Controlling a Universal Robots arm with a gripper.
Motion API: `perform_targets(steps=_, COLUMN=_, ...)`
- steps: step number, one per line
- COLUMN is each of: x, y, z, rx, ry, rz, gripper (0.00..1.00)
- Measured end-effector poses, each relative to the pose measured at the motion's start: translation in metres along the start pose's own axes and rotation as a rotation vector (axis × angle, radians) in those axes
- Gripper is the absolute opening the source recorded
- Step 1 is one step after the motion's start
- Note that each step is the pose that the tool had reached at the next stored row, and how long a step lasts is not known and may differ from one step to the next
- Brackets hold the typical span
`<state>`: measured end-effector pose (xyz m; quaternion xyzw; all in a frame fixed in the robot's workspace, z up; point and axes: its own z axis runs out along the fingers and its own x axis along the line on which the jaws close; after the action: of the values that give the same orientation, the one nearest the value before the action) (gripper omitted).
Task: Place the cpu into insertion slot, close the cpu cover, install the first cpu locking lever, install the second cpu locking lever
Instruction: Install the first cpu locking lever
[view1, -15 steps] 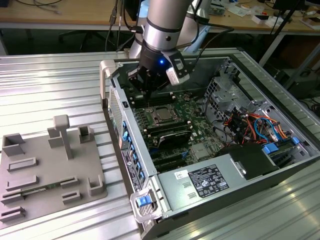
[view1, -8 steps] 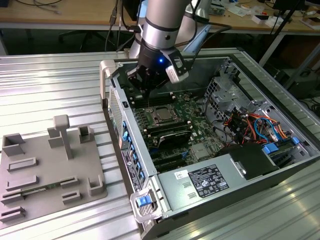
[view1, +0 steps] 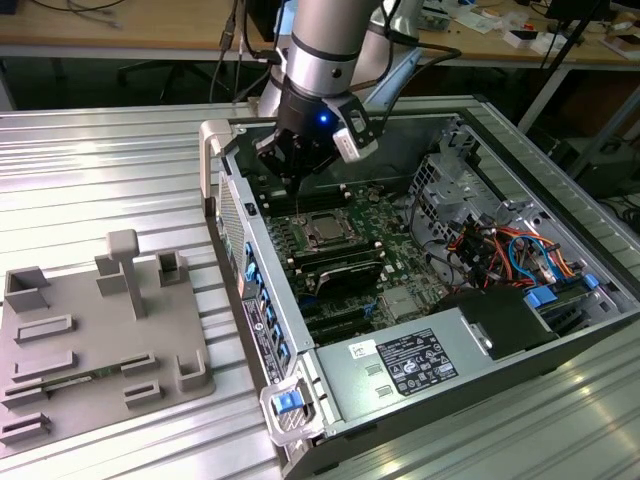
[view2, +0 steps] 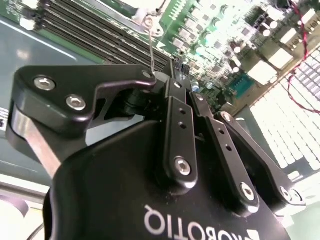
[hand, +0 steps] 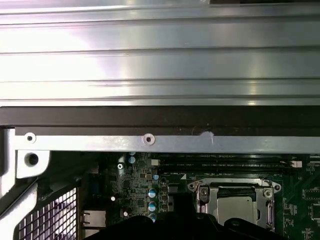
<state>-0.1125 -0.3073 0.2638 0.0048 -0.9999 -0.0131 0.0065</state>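
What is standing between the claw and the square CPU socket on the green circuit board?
Nothing visible. The black claw hangs just beside the square metal-rimmed socket, where the silvery chip already sits; only a thin wire lever runs from the socket up to the claw's tip.

Gripper: black metal two-finger gripper (view2: 161, 80) with bolted linkages, fingertips pressed together.
Lever: thin silvery wire lever (view2: 151, 47), pinched at the fingertips and reaching to the board.
Board: green circuit board (view2: 240, 75) beyond the gripper.
Slots: long black parallel slots (view2: 90, 37) beside the lever.
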Motion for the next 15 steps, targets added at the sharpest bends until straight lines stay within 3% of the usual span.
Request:
perform_targets(steps=5, x=-0.0234, y=0.0001, z=0.0034, rx=0.0002, ry=0.0023, rz=-0.014, gripper=0.11)
perform_targets(steps=15, x=-0.0337, y=0.0, z=0.0082, rx=0.0003, ry=0.0025, rz=-0.025, gripper=0.11)
